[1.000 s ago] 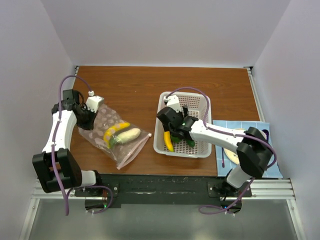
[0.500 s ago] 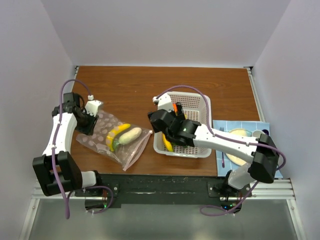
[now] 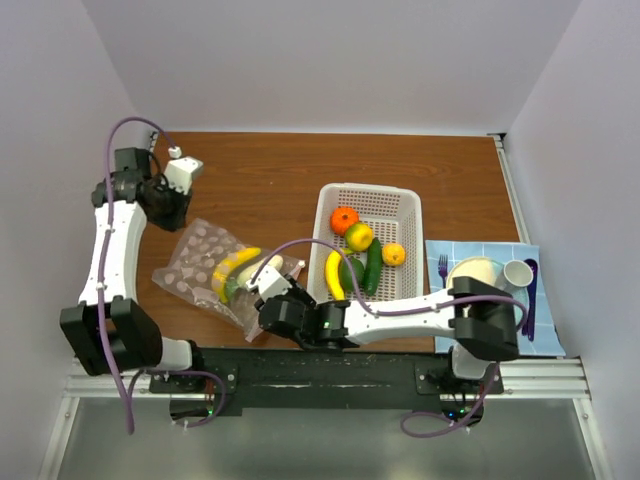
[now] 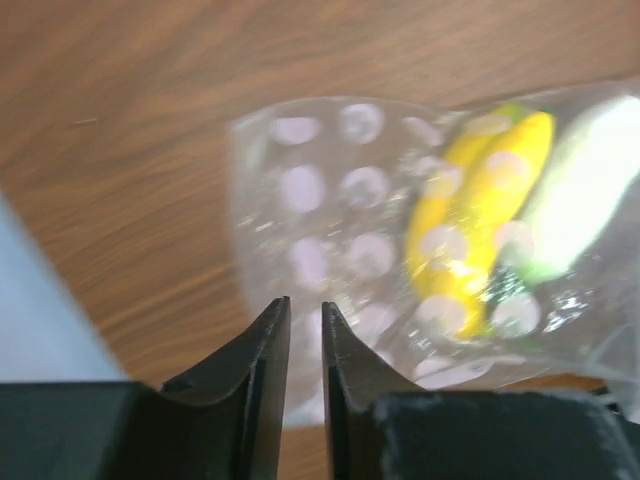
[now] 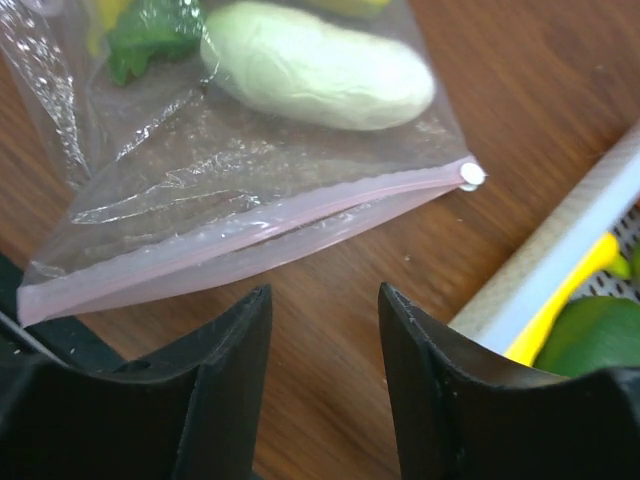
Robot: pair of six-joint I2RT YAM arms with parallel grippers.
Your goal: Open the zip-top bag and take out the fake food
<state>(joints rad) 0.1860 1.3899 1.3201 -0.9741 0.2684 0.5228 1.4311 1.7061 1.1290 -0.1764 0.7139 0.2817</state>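
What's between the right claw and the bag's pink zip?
Just bare wooden table, as the right wrist view shows. The open right gripper hovers just short of the zip, touching nothing.

Left tool (image 4: 304, 304) seemingly ajar, right tool (image 5: 323, 290) spread

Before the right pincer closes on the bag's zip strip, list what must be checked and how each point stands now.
1. Right pincer open and empty: ok. The jaws stand apart with nothing between them.
2. Zip strip lined up: ok. The pink strip lies across, just ahead of the right fingers.
3. Left pincer bracing the zip-top bag: not ok. It is off the bag, with only a narrow gap between the jaws, and holds nothing.
4. Bag opened: not ok. The strip looks sealed along its visible length.
5. Bag emptied: not ok. The white piece and the banana lie inside.
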